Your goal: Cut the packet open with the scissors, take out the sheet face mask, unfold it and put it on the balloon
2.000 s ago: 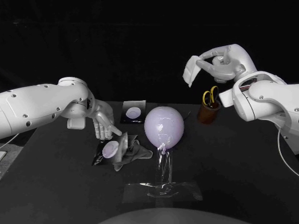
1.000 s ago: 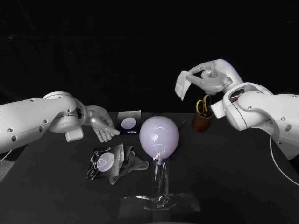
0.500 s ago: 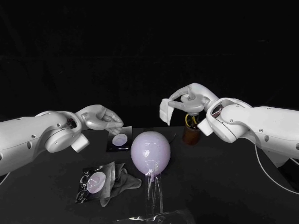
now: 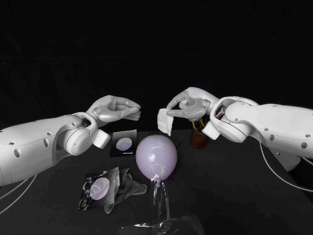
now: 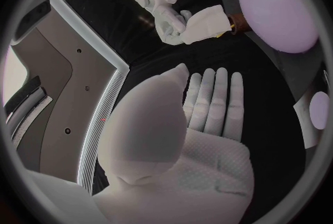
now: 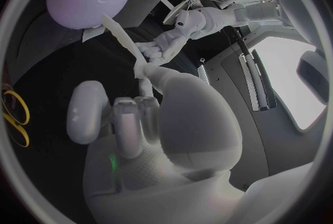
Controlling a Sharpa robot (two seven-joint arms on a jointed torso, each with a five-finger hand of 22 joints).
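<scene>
Lowered, right hand (image 4: 190,104) dangles mask (image 4: 165,120) above balloon (image 4: 156,155).

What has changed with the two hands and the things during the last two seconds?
The left hand rose from near the cut packet and now hangs empty in the air, close to the right hand. The right hand moved inward toward it, keeping hold of the folded sheet mask. The cut packet, the balloon and the second packet stayed in place.
</scene>
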